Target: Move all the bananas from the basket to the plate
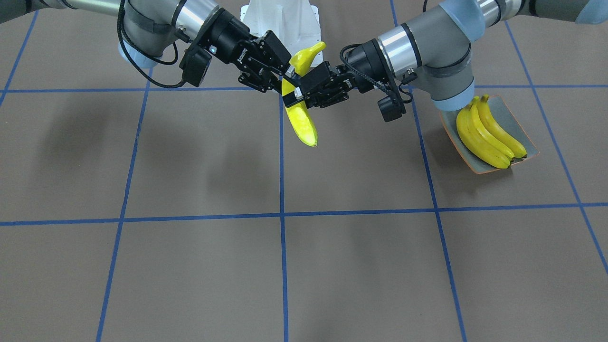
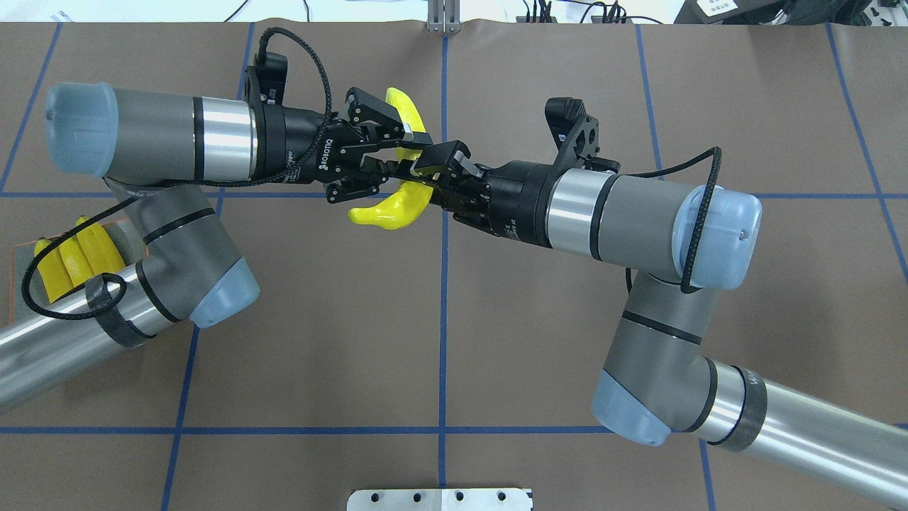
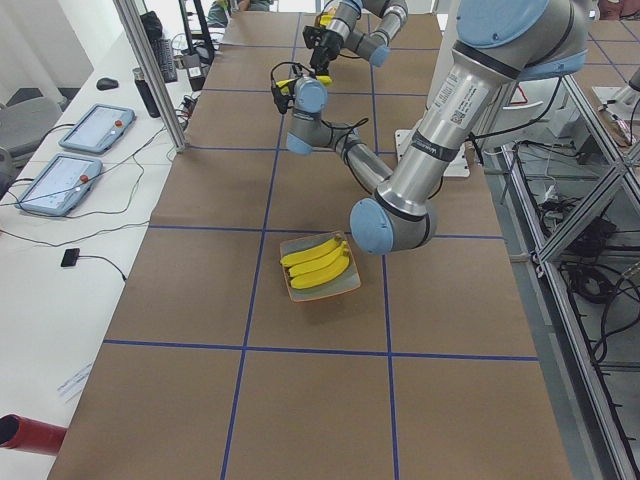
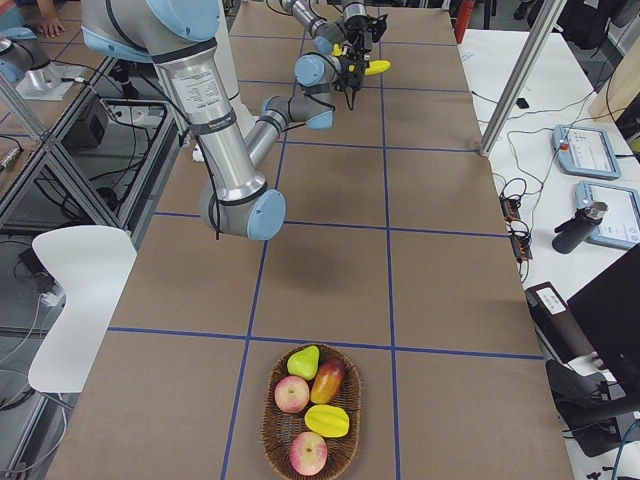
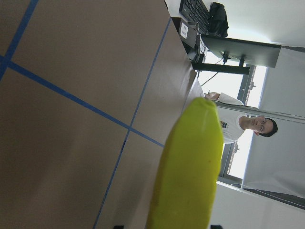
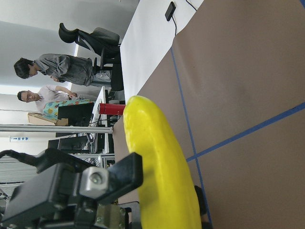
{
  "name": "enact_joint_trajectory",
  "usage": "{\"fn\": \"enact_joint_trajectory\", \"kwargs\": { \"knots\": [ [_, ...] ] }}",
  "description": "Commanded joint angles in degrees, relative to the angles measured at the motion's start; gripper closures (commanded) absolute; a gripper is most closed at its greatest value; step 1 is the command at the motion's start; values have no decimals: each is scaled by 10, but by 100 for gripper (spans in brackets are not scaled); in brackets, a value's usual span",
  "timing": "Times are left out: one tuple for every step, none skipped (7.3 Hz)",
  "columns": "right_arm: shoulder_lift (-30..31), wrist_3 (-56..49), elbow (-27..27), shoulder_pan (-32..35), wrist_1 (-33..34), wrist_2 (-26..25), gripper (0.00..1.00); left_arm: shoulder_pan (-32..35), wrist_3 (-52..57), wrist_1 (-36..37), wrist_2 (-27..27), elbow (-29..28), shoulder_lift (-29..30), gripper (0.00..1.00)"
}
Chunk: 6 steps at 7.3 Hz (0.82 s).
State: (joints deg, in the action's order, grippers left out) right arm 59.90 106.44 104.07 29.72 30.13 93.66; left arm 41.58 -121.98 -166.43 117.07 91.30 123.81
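One banana [image 1: 301,121] hangs in mid-air over the table's middle, between both grippers. My right gripper [image 1: 284,76] is shut on its upper part. My left gripper [image 1: 300,91] is open, with its fingers on either side of the same banana. One left finger [image 6: 121,174] rests against the peel in the right wrist view. From overhead the banana [image 2: 390,209] curves below the left gripper [image 2: 404,152] and the right gripper [image 2: 434,174]. Three more bananas [image 1: 489,137] lie side by side on the grey-green plate [image 1: 510,114], under my left arm's elbow.
A wicker basket [image 4: 275,440] at the table's right end holds a mango, a star fruit, apples and a pear, with no banana in it. A white mount [image 1: 280,19] stands at the robot's base. Operators stand beyond the table edge in the wrist views.
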Motion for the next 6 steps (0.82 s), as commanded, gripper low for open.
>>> {"fn": "enact_joint_trajectory", "kwargs": {
  "knots": [
    [0,-2,2,0,-2,3,1,0,0,0,0,2,-1,100],
    [0,0,6,2,-2,4,0,0,0,0,0,2,-4,100],
    [3,3,9,4,-18,5,0,1,1,0,0,2,-6,100],
    [13,3,10,10,-44,6,0,0,2,-2,1,1,-12,100],
    [37,2,17,20,-45,9,0,3,5,-4,3,3,-29,100],
    [64,-1,19,33,-45,11,0,7,35,-5,13,6,-57,100]
  ]
}}
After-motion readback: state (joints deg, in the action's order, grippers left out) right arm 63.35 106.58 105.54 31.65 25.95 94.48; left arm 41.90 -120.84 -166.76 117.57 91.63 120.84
